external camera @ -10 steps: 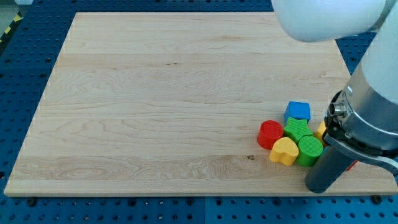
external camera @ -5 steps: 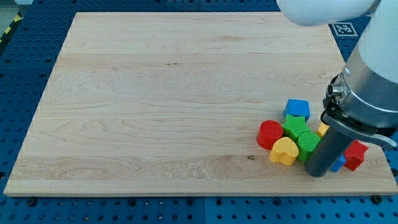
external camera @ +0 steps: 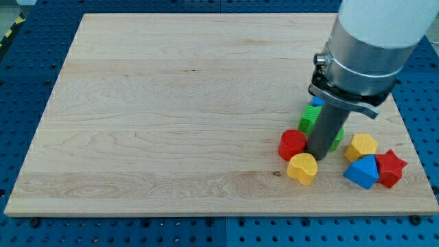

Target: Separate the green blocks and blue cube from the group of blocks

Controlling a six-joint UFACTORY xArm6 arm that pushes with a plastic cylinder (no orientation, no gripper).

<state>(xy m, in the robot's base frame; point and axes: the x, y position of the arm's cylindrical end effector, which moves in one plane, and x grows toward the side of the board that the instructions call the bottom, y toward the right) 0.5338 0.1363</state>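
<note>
My tip (external camera: 318, 156) stands in the middle of the group, between the red cylinder (external camera: 291, 144) on its left and the yellow hexagon block (external camera: 361, 146) on its right. A green block (external camera: 311, 118) shows just left of the rod, and a sliver of a second green block (external camera: 336, 139) shows on the rod's right. A small patch of the blue cube (external camera: 317, 101) peeks out above the green block, mostly hidden behind the arm. The yellow heart block (external camera: 302, 168) lies just below and left of the tip.
A blue block (external camera: 362, 171) and a red star block (external camera: 391, 168) lie near the board's lower right corner. The wooden board (external camera: 171, 103) ends close to them at its right and bottom edges. The arm's grey body (external camera: 360, 62) covers the area above the group.
My tip has moved up and to the left into the group. The green blocks and blue cube have shifted up-left with it. The yellow hexagon, blue block and red star now show on the right.
</note>
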